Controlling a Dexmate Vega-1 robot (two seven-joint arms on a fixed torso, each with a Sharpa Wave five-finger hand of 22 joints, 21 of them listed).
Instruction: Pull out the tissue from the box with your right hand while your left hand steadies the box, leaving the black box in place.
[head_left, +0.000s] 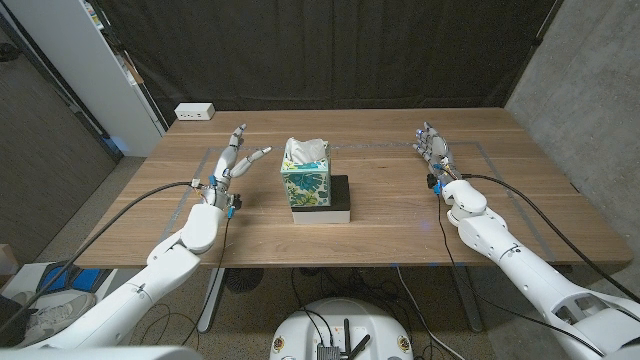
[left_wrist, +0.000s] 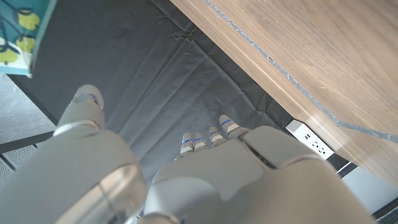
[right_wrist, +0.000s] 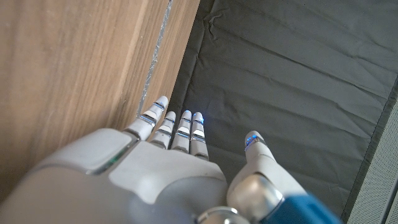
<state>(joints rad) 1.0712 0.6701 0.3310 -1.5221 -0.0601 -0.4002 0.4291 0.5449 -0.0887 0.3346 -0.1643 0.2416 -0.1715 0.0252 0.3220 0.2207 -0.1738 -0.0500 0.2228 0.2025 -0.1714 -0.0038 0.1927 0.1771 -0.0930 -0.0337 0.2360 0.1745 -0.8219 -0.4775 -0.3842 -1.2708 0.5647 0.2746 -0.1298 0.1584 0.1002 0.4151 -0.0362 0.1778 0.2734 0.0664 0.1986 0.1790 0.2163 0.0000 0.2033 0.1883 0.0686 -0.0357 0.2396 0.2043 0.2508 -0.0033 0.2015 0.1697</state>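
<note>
White tissue (head_left: 306, 150) is standing up out of the top of the teal patterned tissue box (head_left: 306, 182), and we are reading the box as sitting upright on the black box (head_left: 322, 209) near the middle of the wooden desk (head_left: 400, 215). Both hands are holding nothing. The left hand (head_left: 232, 163) is waiting to the left of the box with its fingers spread wide and the thumb angled toward the box; in the left wrist view a corner of the tissue box (left_wrist: 22, 34) is showing just past the left hand (left_wrist: 186, 174), with the edge of the desk (left_wrist: 323, 56) alongside. The right hand (head_left: 434, 152) is waiting well apart on the far right, fingers extended close together and pointing away from the robot; the right wrist view is showing the right hand (right_wrist: 168, 162) standing beside the desk (right_wrist: 68, 68) surface. The governing relation: the tissue is lying to the left of the right hand, across open desk, while the left hand is clearly the nearer of the two to the box. We are judging that the steadying contact comes first, and that the pull then needs to run upward along the box's vertical axis so the black box is not dragged.
</note>
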